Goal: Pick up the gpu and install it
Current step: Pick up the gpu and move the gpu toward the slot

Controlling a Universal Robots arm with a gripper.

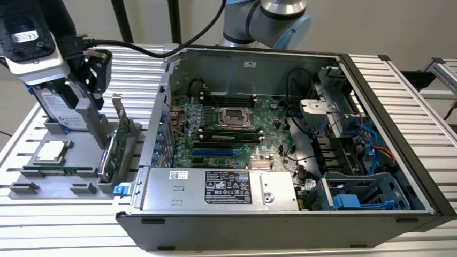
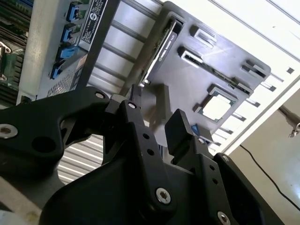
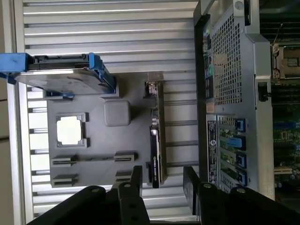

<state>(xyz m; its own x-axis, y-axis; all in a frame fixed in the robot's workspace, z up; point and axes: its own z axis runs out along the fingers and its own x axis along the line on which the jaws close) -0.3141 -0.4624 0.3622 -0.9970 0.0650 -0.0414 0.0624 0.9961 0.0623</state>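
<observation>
Matte black hand (image 3: 163,174) hangs open, empty, above the slim, upright gpu (image 3: 158,123).

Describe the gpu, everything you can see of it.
The gpu is a slim card standing on its long edge in a slot of the grey holder tray, at the exterior view's left of the open computer case. One face shows green circuit board; in the first wrist view it is edge-on, dark, with a silver metal bracket at one end. The open gripper hangs over it, a finger to each side, apparently not touching.
</observation>
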